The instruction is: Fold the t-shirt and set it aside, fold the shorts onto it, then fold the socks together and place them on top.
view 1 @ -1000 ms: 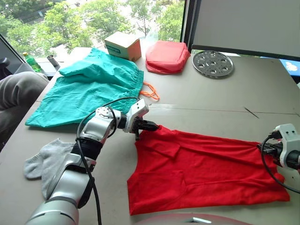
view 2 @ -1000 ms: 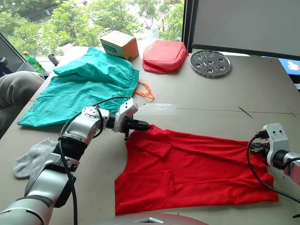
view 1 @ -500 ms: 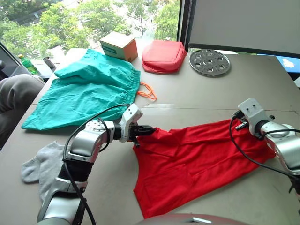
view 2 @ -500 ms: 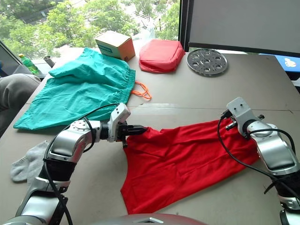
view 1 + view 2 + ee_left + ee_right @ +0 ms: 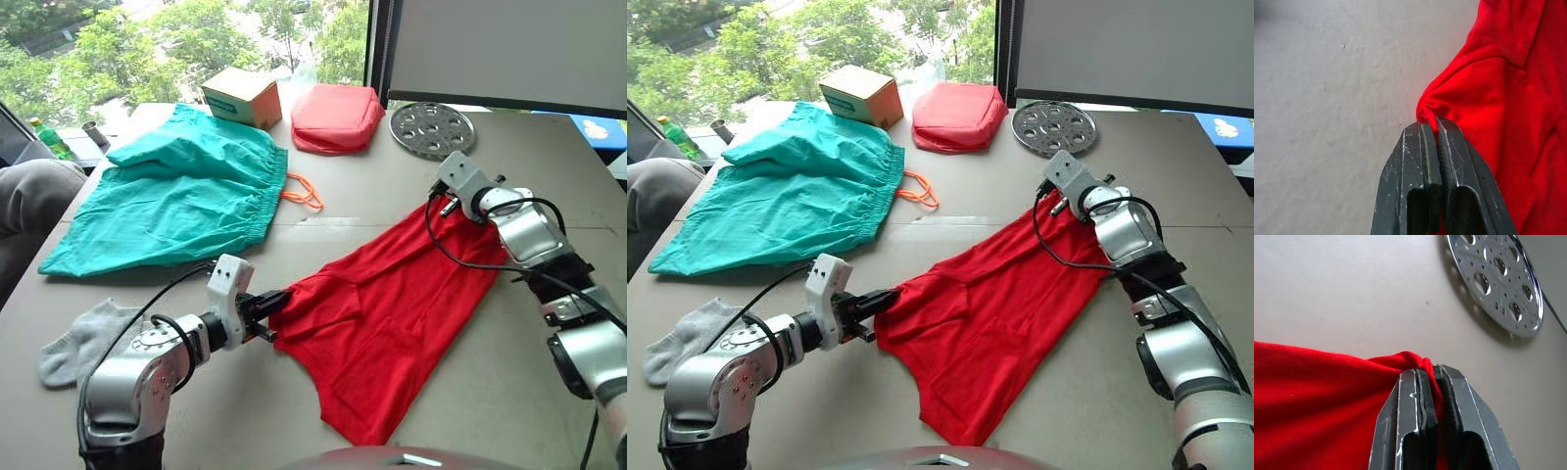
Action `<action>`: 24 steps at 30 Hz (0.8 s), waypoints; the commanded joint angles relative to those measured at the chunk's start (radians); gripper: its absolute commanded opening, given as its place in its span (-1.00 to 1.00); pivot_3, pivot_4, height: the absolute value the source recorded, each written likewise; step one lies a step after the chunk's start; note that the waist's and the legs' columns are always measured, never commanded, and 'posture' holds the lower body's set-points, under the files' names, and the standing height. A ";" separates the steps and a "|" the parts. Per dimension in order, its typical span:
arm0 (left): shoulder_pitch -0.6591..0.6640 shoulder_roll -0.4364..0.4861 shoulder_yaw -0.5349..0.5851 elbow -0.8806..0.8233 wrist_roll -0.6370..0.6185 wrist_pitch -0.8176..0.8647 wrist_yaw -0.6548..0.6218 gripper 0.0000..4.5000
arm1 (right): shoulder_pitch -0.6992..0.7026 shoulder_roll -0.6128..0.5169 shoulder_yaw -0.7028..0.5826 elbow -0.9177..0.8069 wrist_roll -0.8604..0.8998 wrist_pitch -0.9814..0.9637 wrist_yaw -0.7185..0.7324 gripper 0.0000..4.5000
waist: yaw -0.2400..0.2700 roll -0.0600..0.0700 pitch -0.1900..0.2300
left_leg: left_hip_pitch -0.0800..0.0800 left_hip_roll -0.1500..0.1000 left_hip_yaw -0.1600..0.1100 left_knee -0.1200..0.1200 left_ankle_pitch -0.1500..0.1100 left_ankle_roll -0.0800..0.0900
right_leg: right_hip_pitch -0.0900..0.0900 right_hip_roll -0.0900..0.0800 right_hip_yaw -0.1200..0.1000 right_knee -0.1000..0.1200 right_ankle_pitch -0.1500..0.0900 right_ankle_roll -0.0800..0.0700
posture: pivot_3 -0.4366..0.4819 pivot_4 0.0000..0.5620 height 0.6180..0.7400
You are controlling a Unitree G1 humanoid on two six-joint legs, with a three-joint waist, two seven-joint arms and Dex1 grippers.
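The red t-shirt lies stretched on the grey counter, its long axis running diagonally from near left to far right. The left hand is clamped tight on its near-left corner; the right hand pinches the far-right corner. The teal shorts lie far left, the grey socks near left. No writing is readable.

We see open table on the right of the t-shirt and along the near edge. On the left, the socks and shorts take up the surface. Along the far edge stand a box, a salmon pouch and a perforated metal disc.
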 commanded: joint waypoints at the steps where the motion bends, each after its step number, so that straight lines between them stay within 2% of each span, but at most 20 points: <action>1: 0.078 -0.084 0.030 -0.131 -0.040 0.031 0.102 -1.00 | -0.107 0.087 0.014 0.190 -0.045 -0.183 0.000 -0.97 | 0.000 0.000 0.000 | 0.000 0.000 0.000 0.000 0.000 0.000 | 0.000 0.000 0.000 0.000 0.000 0.000 | -0.05 -0.47 0.98; 7: 0.231 -0.203 0.045 -0.233 -0.041 -0.054 0.210 -1.00 | -0.234 0.242 -0.007 0.453 -0.067 -0.374 -0.009 -0.97 | 0.001 0.001 0.000 | 0.000 0.000 -0.002 0.000 -0.001 -0.002 | 0.000 0.000 0.000 0.000 0.002 -0.005 | -0.05 -0.47 0.98; 11: 0.304 -0.215 0.010 -0.230 -0.020 -0.138 0.228 -1.00 | -0.263 0.280 -0.037 0.534 -0.055 -0.442 0.025 -0.97 | 0.001 0.001 0.000 | 0.000 0.000 -0.002 0.000 -0.002 -0.004 | -0.001 0.000 -0.001 0.000 0.000 -0.008 | -0.05 -0.47 0.98; 12: 0.315 -0.200 0.000 -0.223 -0.004 -0.164 0.227 -1.00 | -0.263 0.274 -0.053 0.540 -0.047 -0.442 0.020 -0.83 | 0.001 0.001 0.001 | 0.000 0.000 -0.002 0.000 -0.003 -0.005 | -0.001 -0.001 -0.001 0.000 0.000 -0.008 | -0.05 -0.47 0.98; 13: 0.319 -0.202 0.009 -0.211 -0.011 -0.188 0.220 -0.73 | -0.256 0.259 -0.057 0.540 -0.050 -0.437 0.040 -0.63 | 0.001 0.001 0.001 | 0.000 0.000 -0.002 0.000 -0.003 -0.005 | -0.001 -0.001 -0.001 0.000 0.000 -0.008 | -0.05 -0.47 0.98; 14: 0.317 -0.210 0.023 -0.198 -0.027 -0.210 0.215 -0.65 | -0.248 0.245 -0.059 0.538 -0.055 -0.438 0.056 -0.54 | 0.001 0.002 0.001 | 0.000 0.000 -0.002 0.000 -0.003 -0.005 | -0.001 -0.001 -0.001 0.000 0.000 -0.008 | -0.05 -0.47 0.98; 15: 0.309 -0.218 0.045 -0.185 -0.043 -0.225 0.219 -0.53 | -0.238 0.227 -0.070 0.526 -0.053 -0.439 0.057 -0.33 | 0.002 0.002 0.001 | 0.000 0.000 -0.003 0.000 -0.003 -0.005 | -0.001 -0.001 -0.001 0.000 0.000 -0.008 | -0.05 -0.47 0.98; 16: 0.309 -0.208 0.051 -0.177 -0.052 -0.238 0.209 -0.32 | -0.226 0.208 -0.082 0.505 -0.050 -0.435 0.053 -0.10 | 0.003 0.002 0.001 | -0.001 0.000 -0.003 0.000 -0.003 -0.005 | -0.001 -0.001 -0.001 -0.001 0.000 -0.008 | -0.05 -0.47 0.98; 17: 0.314 -0.193 0.053 -0.174 -0.065 -0.256 0.189 -0.14 | -0.206 0.185 -0.108 0.464 -0.031 -0.410 0.055 0.10 | 0.004 0.002 0.001 | -0.001 0.000 -0.003 0.000 -0.003 -0.005 | -0.001 -0.001 -0.001 -0.001 0.000 -0.008 | -0.05 -0.47 0.98; 18: 0.316 -0.182 0.058 -0.170 -0.083 -0.268 0.171 0.13 | -0.187 0.167 -0.135 0.418 -0.010 -0.377 0.068 0.38 | 0.003 0.002 0.001 | -0.001 0.000 -0.004 0.000 -0.003 -0.005 | -0.001 -0.001 -0.002 -0.001 0.000 -0.008 | -0.05 -0.47 0.98; 20: 0.314 -0.140 0.080 -0.157 -0.144 -0.276 0.105 0.50 | -0.112 0.131 -0.240 0.216 0.094 -0.221 0.105 0.76 | 0.003 0.002 0.001 | -0.001 0.000 -0.004 0.000 -0.003 -0.004 | -0.001 -0.001 -0.002 -0.001 0.000 -0.008 | -0.05 -0.47 0.98; 22: 0.301 -0.074 0.103 -0.132 -0.207 -0.288 0.020 0.89 | -0.013 0.095 -0.341 -0.049 0.196 -0.011 0.121 0.76 | 0.003 0.003 0.001 | -0.002 0.000 -0.004 -0.001 -0.003 -0.004 | -0.001 -0.001 -0.002 -0.001 0.000 -0.008 | -0.05 -0.47 0.98; 23: 0.293 -0.041 0.114 -0.113 -0.238 -0.286 -0.016 0.99 | 0.032 0.083 -0.380 -0.167 0.237 0.086 0.119 0.76 | 0.004 0.004 0.002 | -0.003 0.000 -0.005 -0.001 -0.003 -0.004 | -0.001 -0.001 -0.003 -0.001 0.000 -0.008 | -0.05 -0.47 0.98; 24: 0.281 0.001 0.114 -0.093 -0.252 -0.292 -0.057 0.99 | 0.069 0.079 -0.421 -0.261 0.275 0.182 0.104 0.76 | 0.006 0.006 0.002 | -0.003 0.000 -0.005 -0.001 -0.003 -0.004 | -0.001 -0.001 -0.003 -0.001 0.000 -0.008 | -0.05 -0.47 0.98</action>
